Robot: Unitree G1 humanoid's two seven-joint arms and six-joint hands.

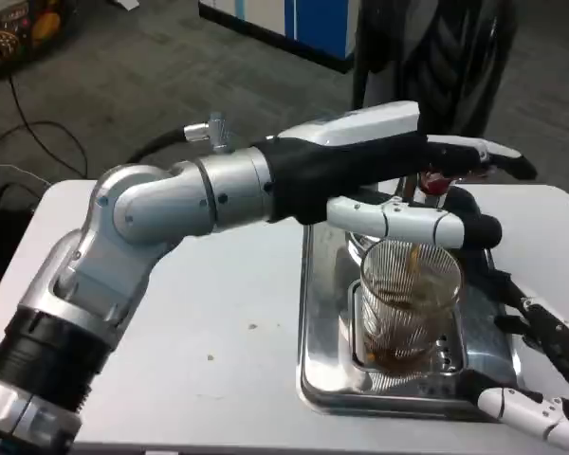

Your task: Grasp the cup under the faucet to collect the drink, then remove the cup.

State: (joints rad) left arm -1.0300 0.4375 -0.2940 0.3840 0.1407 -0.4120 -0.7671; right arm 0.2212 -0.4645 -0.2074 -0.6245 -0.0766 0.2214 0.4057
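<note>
Left robot hand spread, holding nothing, above upright cup, mouth upward, right robot hand apparently open beside it

Cup on tray — half-full

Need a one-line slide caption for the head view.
Left hand reaches over the faucet while brown drink streams into the ribbed glass cup on the steel drip tray; right hand waits beside it.

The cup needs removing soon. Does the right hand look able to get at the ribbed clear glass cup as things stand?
Probably yes. The right hand lies beside the ribbed clear glass cup on the steel drip tray, fingers apart, nothing between them. The left hand reaches across above the cup's rim.
</note>
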